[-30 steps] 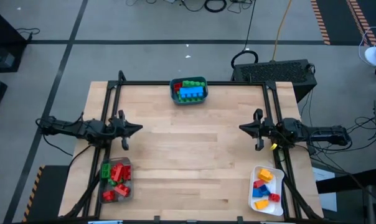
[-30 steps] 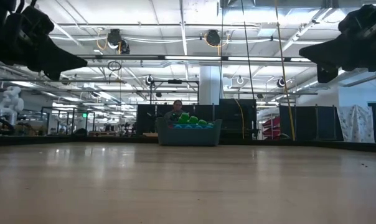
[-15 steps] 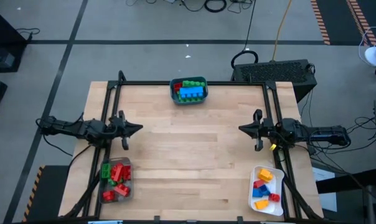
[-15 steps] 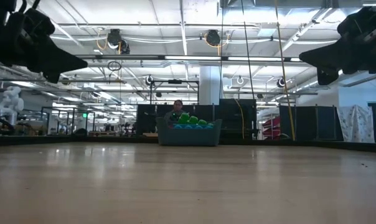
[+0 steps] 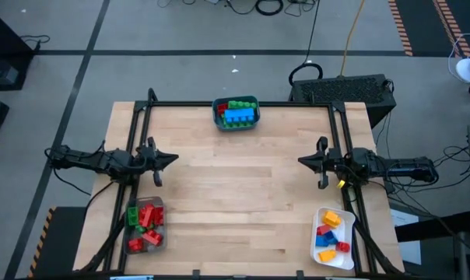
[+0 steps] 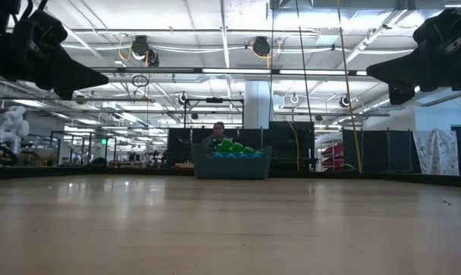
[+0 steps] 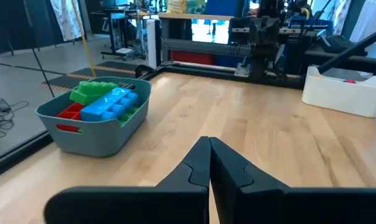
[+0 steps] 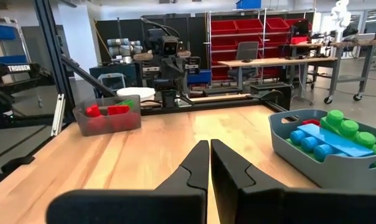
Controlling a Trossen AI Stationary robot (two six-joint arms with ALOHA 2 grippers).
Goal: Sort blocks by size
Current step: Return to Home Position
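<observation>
The blocks lie in three containers. A teal bin at the table's far edge holds large blue, green and red blocks. A clear tray at the near left holds red and green blocks. A white tray at the near right holds blue, yellow, orange and red blocks. My left gripper hovers shut at the table's left side, level, pointing toward the middle. My right gripper hovers shut at the right side, facing it. Neither holds anything.
A black frame runs along the table's left, right and far edges. The bare wooden top spreads between the two grippers. A person sits beyond the far edge, behind the teal bin, in the low view.
</observation>
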